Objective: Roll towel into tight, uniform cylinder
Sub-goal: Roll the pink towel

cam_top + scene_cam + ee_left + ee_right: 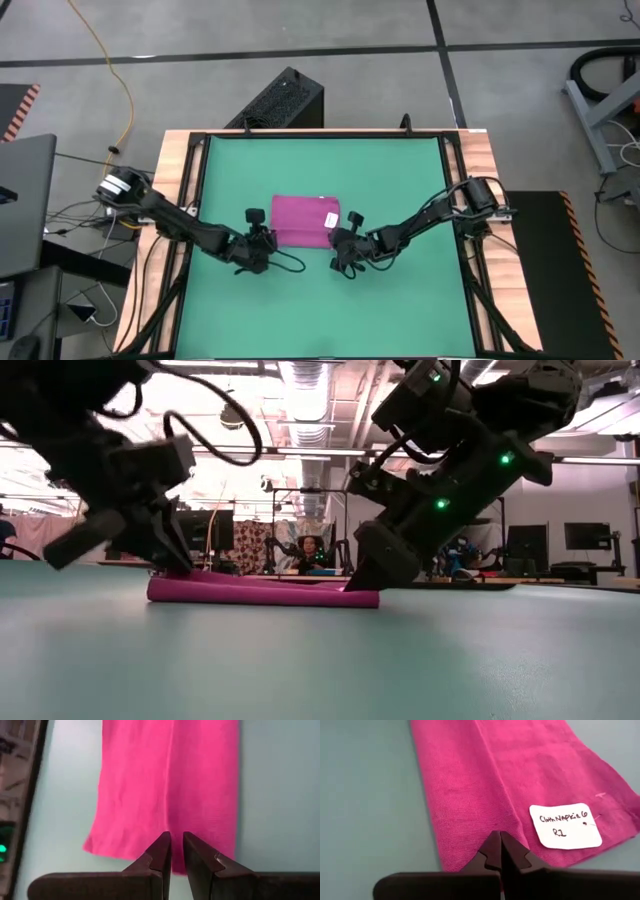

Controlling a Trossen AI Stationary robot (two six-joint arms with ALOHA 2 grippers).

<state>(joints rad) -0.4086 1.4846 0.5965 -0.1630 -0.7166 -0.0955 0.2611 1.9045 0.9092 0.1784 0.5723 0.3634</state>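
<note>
A: As seen from high view, towel (305, 221) lies frame centre on green mat (400, 180), long axis left-right; left gripper (258, 243) and right gripper (345, 250) at its lower edge, about equally near.

B: Low view?

A: Towel folded, grippers at either end.

B: Wrist views?

A: Left fingers (162, 851) nearly closed, right shut, pinching the hem; white tag (566, 825) nearby.

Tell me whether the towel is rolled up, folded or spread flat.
Folded. The towel lies on the green mat with its near edge folded over in a wide strip; the rest, with the white tag, still lies flat.
</note>
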